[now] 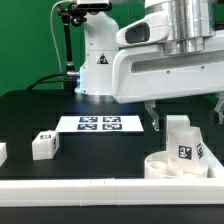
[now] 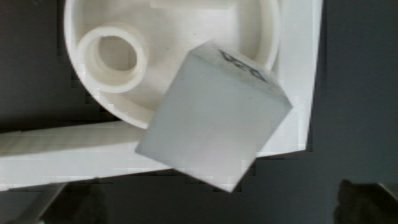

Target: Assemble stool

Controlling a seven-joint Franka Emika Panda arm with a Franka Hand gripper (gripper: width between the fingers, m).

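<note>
White leg point(image 1: 186, 148), at seat disc point(image 1: 160, 166) — claw point(image 1: 185, 120) spread

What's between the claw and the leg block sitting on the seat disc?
Nothing visible. The open claw hangs directly over the leg block, a finger to each side, with no other part in the gap. The block rests on the seat disc by the border rail.
</note>
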